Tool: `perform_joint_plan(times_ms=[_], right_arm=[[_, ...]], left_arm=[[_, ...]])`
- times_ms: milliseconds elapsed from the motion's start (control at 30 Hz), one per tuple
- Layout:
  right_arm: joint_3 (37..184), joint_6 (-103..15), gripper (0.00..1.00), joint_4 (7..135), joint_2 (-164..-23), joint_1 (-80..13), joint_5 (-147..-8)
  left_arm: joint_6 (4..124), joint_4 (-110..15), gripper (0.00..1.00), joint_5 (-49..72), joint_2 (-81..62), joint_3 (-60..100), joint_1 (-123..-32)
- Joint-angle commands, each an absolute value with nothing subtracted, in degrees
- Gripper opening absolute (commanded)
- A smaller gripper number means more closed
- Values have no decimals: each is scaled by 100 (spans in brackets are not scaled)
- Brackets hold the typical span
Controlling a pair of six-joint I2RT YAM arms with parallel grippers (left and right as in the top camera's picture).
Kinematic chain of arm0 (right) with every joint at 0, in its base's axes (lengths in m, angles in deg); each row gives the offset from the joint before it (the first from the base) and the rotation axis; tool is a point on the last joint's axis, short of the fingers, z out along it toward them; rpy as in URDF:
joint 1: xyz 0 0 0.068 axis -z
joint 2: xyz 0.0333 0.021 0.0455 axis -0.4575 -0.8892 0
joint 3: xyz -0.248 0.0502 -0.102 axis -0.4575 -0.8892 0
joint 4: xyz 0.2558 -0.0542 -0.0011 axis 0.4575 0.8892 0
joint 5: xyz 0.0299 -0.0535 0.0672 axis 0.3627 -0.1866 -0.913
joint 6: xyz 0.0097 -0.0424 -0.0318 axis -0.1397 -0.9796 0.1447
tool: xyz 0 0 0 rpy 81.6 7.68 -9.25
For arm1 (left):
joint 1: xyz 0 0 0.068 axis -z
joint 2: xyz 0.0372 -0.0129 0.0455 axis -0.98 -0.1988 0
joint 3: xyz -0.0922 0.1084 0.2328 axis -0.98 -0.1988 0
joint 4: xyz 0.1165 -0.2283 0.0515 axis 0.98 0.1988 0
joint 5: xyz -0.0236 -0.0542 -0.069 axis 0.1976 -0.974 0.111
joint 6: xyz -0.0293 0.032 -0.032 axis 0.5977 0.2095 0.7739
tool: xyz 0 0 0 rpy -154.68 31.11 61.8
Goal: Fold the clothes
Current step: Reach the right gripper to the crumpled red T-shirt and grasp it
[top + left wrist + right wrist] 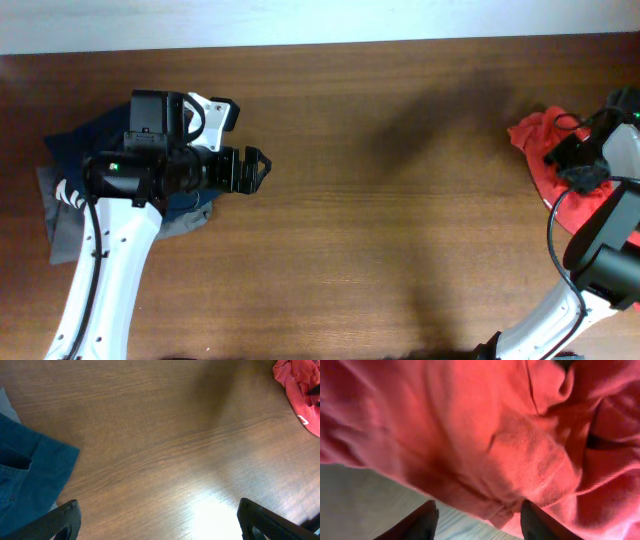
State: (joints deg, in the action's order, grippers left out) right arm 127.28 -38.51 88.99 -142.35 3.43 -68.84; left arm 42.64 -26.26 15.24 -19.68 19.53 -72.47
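Note:
The clothes (536, 150) are a crumpled orange-red T-shirt at the table's far right edge. They also show at the top right of the left wrist view (299, 384) and fill the right wrist view (470, 435). My right gripper (582, 160) is down on the shirt. Its jaws (479, 510) stand apart with the shirt's lower hem between the fingers (425, 522), not clamped. Far from the shirt, my left gripper (262, 170) hangs open over bare wood at the left, nothing between its fingertips (67, 515).
A navy blue garment (70, 150) lies on a grey folded one (65, 230) at the left edge, under the left arm. The blue cloth (30, 470) shows beside the left fingers. Bare wooden tabletop (400, 220) spans the middle.

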Motion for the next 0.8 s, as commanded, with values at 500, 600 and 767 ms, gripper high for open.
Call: perform_joint_plan(times_ms=[500,600,767], right_arm=[[12783,-3941,7,8748,-13691,345,-6727],[12783,-4002,4,8754,-12935,264,-6945],[12783,-4002,4,8669,-11569,37,-7653]], left_arm=[[4175,-2453,99,1441,-1902,2062,-7218],[4173,-2584,99,1446,-1902,2067,-7223],[4175,-3122,99,1382,-1900,2217,-7229]])
